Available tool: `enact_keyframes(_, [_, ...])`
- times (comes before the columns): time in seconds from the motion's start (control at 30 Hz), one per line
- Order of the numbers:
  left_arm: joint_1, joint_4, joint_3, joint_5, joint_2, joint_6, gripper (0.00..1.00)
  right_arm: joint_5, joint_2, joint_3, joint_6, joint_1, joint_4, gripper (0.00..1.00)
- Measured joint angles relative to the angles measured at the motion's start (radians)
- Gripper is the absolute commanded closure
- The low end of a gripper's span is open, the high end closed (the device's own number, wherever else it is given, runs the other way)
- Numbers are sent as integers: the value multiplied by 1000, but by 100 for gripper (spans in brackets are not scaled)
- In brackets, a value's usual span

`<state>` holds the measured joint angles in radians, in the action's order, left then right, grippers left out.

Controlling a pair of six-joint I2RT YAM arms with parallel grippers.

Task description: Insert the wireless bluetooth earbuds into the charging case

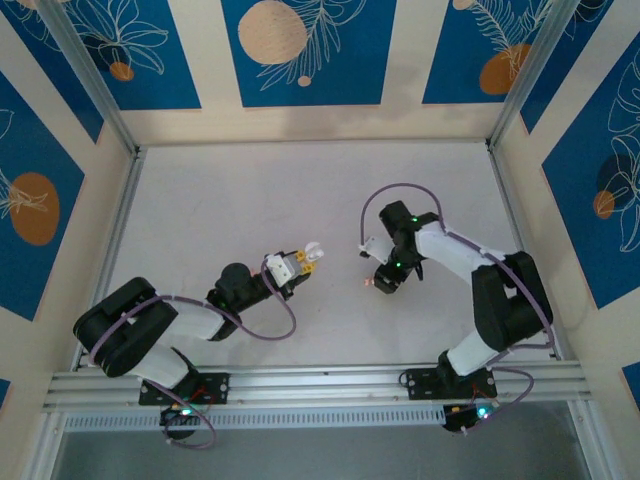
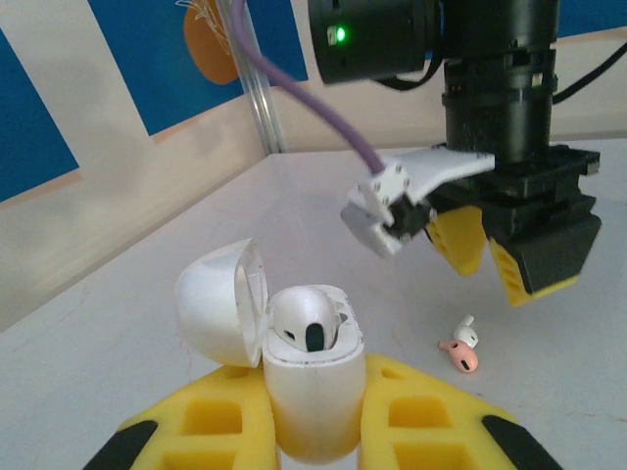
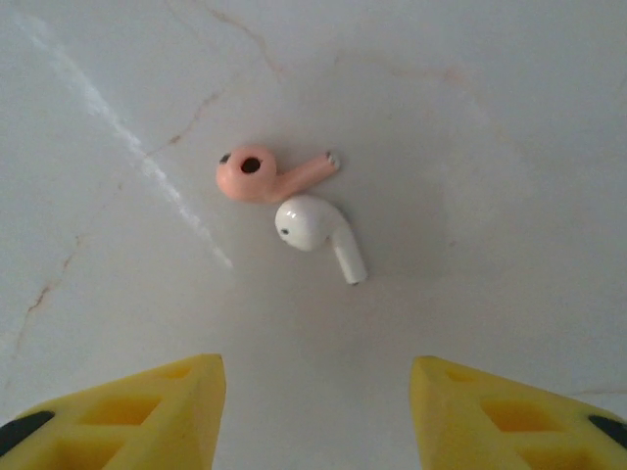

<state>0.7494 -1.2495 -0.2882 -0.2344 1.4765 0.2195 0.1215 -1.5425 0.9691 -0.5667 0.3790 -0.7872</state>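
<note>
1. Where the left wrist view has it low centre, charging case [image 2: 309,392] is glossy white plastic, rounded, with its hinged lid standing open to the left. A white rounded piece with a dark slot sits in its well.
2. Left gripper [image 2: 313,426] pinches the case from both sides with blocky yellow fingers [image 2: 220,426] that have recessed pockets and black outer ends. In the overhead view it is centre-left [image 1: 305,262].
3. Pink earbud [image 3: 257,174] and white earbud [image 3: 312,225] lie on the table, upper centre of the right wrist view, just beside each other. Both are smooth, bulb-and-stem shaped; the pink bulb has a dark round hole.
4. Right gripper [image 3: 313,377] hangs over them, yellow fingers spread, nothing between.
5. Table [image 3: 490,117]: matte off-white, faint brown veins.
6. Walls: blue panels [image 1: 300,50] with orange discs and white leaf outlines. Purple cable [image 2: 304,98] at upper centre.
</note>
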Motion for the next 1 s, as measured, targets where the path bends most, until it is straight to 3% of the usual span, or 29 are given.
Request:
enact_keyframes(0.17, [0, 5, 2, 0, -8, 0, 88, -101, 109, -43, -219, -33, 68, 49])
enact_keyframes(0.43, [1, -15, 16, 0, 11, -2, 88, -111, 56, -43, -407, -50, 88, 54])
enact_keyframes(1.0, [1, -105, 22, 1, 91, -18, 87, -119, -100, -10, -485, -24, 100, 57])
